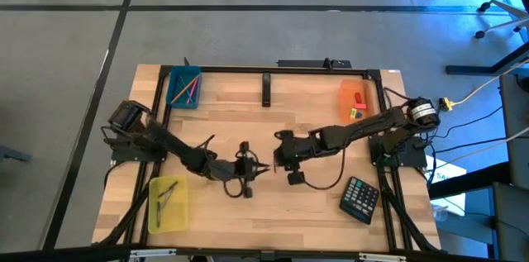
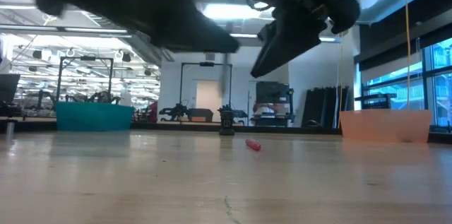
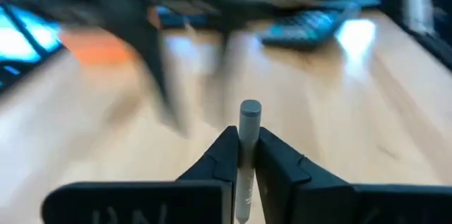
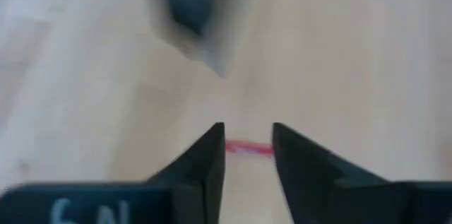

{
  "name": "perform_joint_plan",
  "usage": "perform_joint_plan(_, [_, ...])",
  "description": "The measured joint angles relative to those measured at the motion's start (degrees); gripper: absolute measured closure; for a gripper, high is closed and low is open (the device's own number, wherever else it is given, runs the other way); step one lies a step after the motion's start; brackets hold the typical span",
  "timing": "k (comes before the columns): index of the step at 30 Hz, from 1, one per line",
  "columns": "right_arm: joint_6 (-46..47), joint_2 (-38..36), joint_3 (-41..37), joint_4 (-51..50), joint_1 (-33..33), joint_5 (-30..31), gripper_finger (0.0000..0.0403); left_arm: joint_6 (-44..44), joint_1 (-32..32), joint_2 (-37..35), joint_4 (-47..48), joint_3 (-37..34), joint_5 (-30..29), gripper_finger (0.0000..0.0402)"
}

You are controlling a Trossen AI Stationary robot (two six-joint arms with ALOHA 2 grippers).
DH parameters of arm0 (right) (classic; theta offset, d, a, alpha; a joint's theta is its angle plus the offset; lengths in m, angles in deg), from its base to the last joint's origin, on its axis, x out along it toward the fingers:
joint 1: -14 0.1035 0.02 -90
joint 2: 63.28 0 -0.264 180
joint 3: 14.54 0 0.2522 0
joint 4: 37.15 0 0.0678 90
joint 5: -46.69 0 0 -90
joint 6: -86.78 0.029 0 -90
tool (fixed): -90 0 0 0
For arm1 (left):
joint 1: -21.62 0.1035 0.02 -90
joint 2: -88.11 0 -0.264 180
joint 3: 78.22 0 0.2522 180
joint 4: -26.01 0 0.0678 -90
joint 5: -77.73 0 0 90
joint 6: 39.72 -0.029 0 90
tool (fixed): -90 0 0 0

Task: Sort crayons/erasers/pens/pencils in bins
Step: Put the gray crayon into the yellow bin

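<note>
My left gripper [image 1: 261, 166] is near the table's middle, shut on a grey pen [image 3: 248, 131]. My right gripper [image 1: 277, 156] hangs just to its right, open and empty; in its wrist view its fingertips [image 4: 247, 143] stand above and on either side of a small red stick [image 4: 248, 148], which lies flat on the wood [image 2: 253, 144]. The teal bin [image 1: 183, 87] with thin sticks is at the far left, and the yellow bin [image 1: 168, 204] with sticks at the near left. The orange bin [image 1: 357, 101] at the far right holds a red and a yellow eraser. My left gripper pinches the grey pen's shaft [image 3: 246, 155] between its two fingers. The fingers come nearly level from the table's left. The pen's rounded grey end [image 3: 250, 109] sticks out past the fingertips, and the pen is clear of the table.
A black calculator [image 1: 361, 197] lies at the near right. A dark bar [image 1: 266, 90] lies at the far middle. A black frame [image 1: 273, 69] borders the table's far edge. Bare wood stretches between the grippers and the bins.
</note>
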Motion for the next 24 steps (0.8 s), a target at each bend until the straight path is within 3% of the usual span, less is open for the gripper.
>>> perform_joint_plan(4, [0.7,-2.68,0.0,-2.72,-0.61,8.37,0.0235,13.25,-4.32,-8.84,22.1,0.89,1.34,0.0377])
perform_joint_plan(7, [0.54,-3.63,0.0,-2.07,-0.73,10.08,0.0214,31.79,-7.75,-16.13,42.3,5.21,5.51,0.0384])
perform_joint_plan(11, [0.62,-3.5,0.0,-1.72,-1.79,10.23,0.0208,55.85,-11.56,-21.86,61.77,14.15,14.84,0.0386])
perform_joint_plan(16, [2.01,-3.23,-0.47,-0.06,-2.49,10.32,0.0207,64.98,-18.56,-22.6,78.4,21.86,16.19,0.0386])
perform_joint_plan(20, [3.06,-3.23,-2.18,0.02,-2.49,10.27,0.0207,77.32,-24.91,-22.54,88.29,21.68,16.12,0.0387])
perform_joint_plan(24, [4.72,-3.23,-4.46,0.18,-2.61,10.29,0.0207,92.99,-31.73,-22.07,99.04,21.33,21.28,0.0387])
